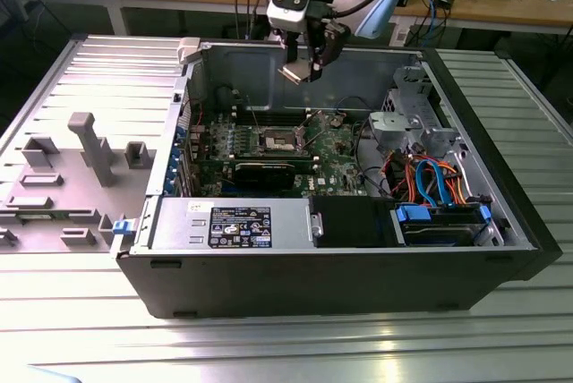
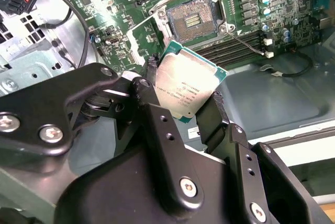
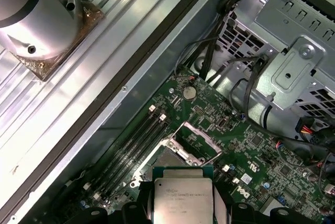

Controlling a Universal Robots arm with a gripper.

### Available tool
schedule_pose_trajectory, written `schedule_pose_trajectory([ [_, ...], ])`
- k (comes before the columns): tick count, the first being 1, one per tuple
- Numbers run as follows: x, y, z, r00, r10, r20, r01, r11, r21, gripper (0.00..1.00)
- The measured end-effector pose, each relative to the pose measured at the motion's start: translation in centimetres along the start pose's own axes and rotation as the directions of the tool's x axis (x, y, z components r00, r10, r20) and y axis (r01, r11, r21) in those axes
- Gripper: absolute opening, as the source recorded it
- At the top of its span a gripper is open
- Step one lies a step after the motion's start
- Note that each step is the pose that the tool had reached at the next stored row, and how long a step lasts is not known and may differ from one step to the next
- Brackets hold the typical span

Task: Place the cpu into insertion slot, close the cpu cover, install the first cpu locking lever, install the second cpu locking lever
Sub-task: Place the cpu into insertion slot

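The gripper (image 1: 304,68) is clamped on the cpu (image 2: 186,85), pinching it by two opposite edges. We see it hanging high above the insertion slot (image 2: 192,20) and well apart from it. Around the slot is the open computer case (image 1: 313,285), which lies on its side on the bench (image 1: 269,352). The slot sits on the green circuit board (image 1: 336,146) on the case floor, its dark centre bare. Just beside the slot, the cpu cover (image 3: 202,136) appears to stand raised, though we cannot be sure of its angle.

We judge the main risk to be a skewed landing. In the second wrist view the chip sits tilted between the fingers rather than level with the slot. A corner touching down first could damage the slot's contacts or leave the chip cocked on the rim. The hold is only on thin edges, so a knock against the raised cover could shift or drop the chip.

The cpu lies between the fingertips with its metal top showing in both wrist views. It is not yet in the slot.
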State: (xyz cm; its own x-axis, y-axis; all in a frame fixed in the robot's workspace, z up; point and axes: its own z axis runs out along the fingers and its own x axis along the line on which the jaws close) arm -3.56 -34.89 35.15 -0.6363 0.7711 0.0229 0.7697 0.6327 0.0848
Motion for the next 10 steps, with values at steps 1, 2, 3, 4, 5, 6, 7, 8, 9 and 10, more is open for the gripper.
schedule_pose_trajectory([
  [1,0.00,0.00,0.00,1.0000,0.004,0.0003,-0.004,1.0000,0.0001,0.55],
  [2,0.00,0.00,0.00,1.0000,0.007,0.0005,-0.007,1.0000,0.0001,0.55],
  [3,0.00,0.00,0.00,0.9999,0.012,0.0007,-0.012,0.9999,0.0001,0.55],
  [4,0.00,0.00,0.00,0.9999,0.014,0.0009,-0.014,0.9999,0.0001,0.55],
  [5,0.00,0.00,0.00,0.9999,0.017,0.0011,-0.017,0.9999,0.0001,0.55],
  [6,0.00,0.00,0.01,0.9998,0.021,0.0015,-0.021,0.9998,0.0000,0.55],
  [7,0.00,0.00,0.01,0.9997,0.023,0.0016,-0.023,0.9997,0.0000,0.55],
  [8,0.00,0.00,0.01,0.9997,0.023,0.0015,-0.023,0.9997,0.0000,0.55],
  [9,0.00,0.00,0.00,0.9997,0.023,0.0016,-0.023,0.9997,0.0001,0.55],
  [10,0.00,0.00,0.01,0.9997,0.023,0.0015,-0.023,0.9997,0.0000,0.55],
])
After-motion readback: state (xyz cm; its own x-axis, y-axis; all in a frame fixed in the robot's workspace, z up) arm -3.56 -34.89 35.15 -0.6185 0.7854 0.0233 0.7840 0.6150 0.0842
